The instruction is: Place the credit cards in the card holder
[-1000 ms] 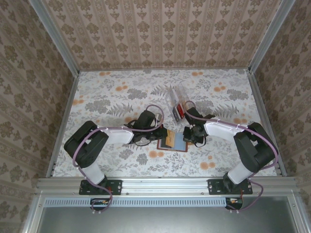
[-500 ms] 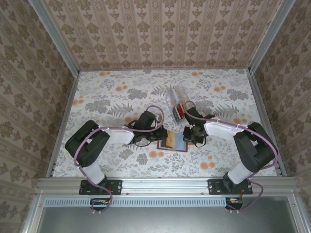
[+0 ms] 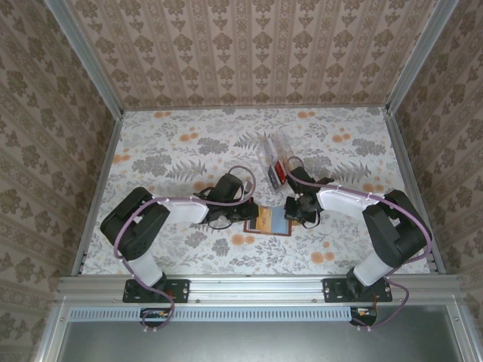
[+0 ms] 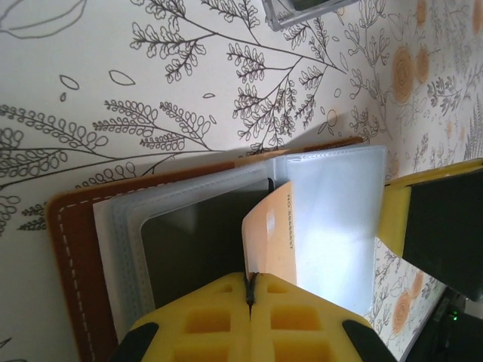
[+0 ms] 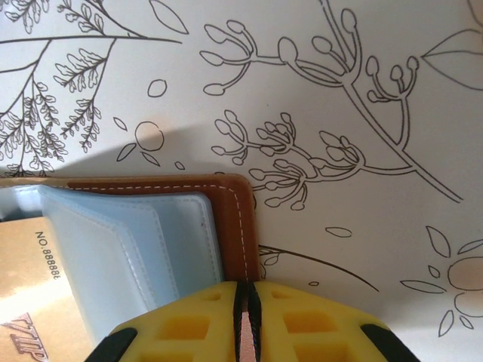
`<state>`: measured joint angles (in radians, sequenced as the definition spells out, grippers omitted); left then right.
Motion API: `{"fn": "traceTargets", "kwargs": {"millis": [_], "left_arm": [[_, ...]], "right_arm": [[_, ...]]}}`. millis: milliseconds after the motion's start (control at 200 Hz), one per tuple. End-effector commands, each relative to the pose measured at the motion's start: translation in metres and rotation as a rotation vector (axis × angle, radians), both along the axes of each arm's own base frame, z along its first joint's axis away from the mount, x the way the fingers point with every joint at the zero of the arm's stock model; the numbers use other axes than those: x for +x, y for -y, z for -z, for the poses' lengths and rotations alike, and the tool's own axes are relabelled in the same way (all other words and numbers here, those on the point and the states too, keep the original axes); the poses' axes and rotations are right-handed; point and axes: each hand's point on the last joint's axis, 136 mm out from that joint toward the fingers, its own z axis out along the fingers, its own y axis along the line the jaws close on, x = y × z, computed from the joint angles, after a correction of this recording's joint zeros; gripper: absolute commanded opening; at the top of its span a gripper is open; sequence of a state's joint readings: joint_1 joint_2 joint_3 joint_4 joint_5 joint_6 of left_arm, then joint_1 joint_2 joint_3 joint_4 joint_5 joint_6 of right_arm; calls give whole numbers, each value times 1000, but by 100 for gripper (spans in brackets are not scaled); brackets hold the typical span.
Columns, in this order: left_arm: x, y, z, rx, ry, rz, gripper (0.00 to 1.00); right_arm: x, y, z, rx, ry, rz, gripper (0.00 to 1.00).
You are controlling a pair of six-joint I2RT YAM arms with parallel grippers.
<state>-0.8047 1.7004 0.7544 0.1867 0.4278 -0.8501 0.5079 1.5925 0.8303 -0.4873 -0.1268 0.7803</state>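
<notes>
Still pinches the orange credit card [image 4: 268, 234] tight in the left pincer [image 4: 250, 280], perhaps nudged slightly lower into the open card holder [image 4: 72, 256] on the surface [image 4: 113, 60]. Still clamps the holder's brown edge in the right pincer [image 5: 247, 290].

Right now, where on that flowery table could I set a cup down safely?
The far left of the table, between the side wall and the clear case, is bare; so are the far right corner and the near strip between the arm bases. The middle is crowded: the left tool, pinching a credit card, and right tool meet at the card holder.
</notes>
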Motion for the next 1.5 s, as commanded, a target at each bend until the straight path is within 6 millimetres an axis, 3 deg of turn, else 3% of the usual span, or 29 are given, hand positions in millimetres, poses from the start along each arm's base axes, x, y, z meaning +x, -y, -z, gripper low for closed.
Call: {"fn": "traceTargets", "kwargs": {"millis": [0,245,905,1120,1290,1490], "left_arm": [[-3,-1,2,54,17,43,3],[3,13,8,-27,-30,-35,3],[-2,17,9,-5,-51,-62,8],[-3,18,8,34,-32,-63,15],[-1,3,6,121,8,-84,32],[-3,7,5,133,10,-52,32]], "right_arm": [[-15,7,28,-42,-77,-10,16],[-14,5,28,-34,-80,-7,16],[-17,4,30,-22,-86,-2,17],[-18,1,29,15,-75,20,17],[-17,5,27,-4,-66,31,17],[-18,4,28,2,-70,29,17]]}}
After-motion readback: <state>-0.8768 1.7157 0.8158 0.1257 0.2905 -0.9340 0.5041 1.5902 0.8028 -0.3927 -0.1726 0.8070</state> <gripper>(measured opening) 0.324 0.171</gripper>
